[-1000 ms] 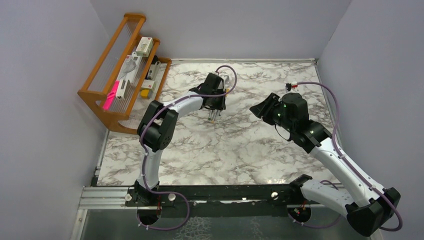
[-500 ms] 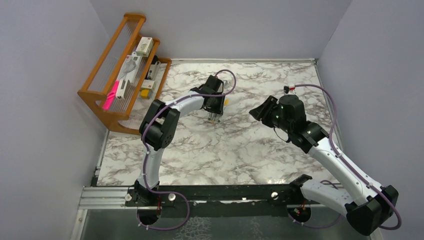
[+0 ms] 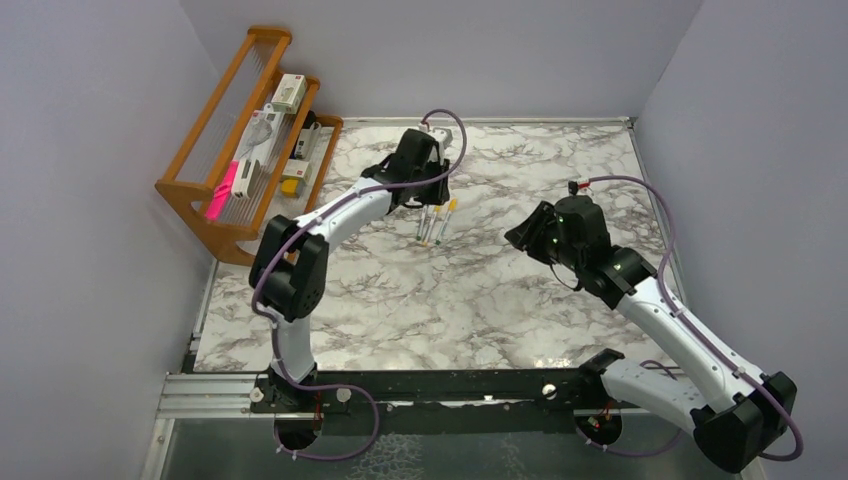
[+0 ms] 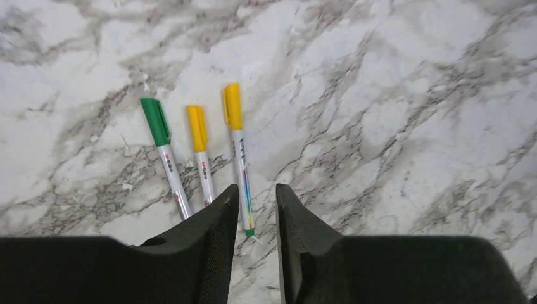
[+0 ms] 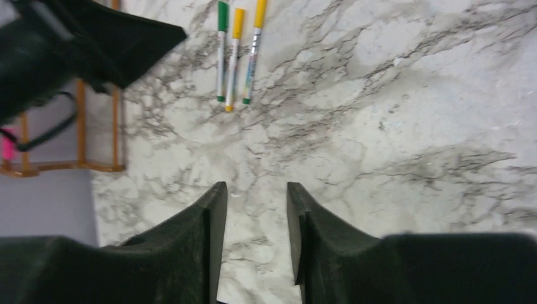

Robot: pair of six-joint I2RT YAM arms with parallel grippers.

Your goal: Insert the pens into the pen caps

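As laid parallel, three thin white stick pens [image 4: 204,174], green and yellow plastic caps [image 4: 155,120] pointed at far wall [image 3: 450,50], left gripper [image 4: 253,202] and right gripper [image 5: 253,209] narrowly parted, empty.

Three pens [image 4: 201,158] lie side by side on the desk [image 3: 450,300], near the middle; a rack [image 3: 270,33] stands at the far left corner.

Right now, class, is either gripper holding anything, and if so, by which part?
Nothing is held. The left gripper and right gripper are open and empty; the capped pens lie on the table.
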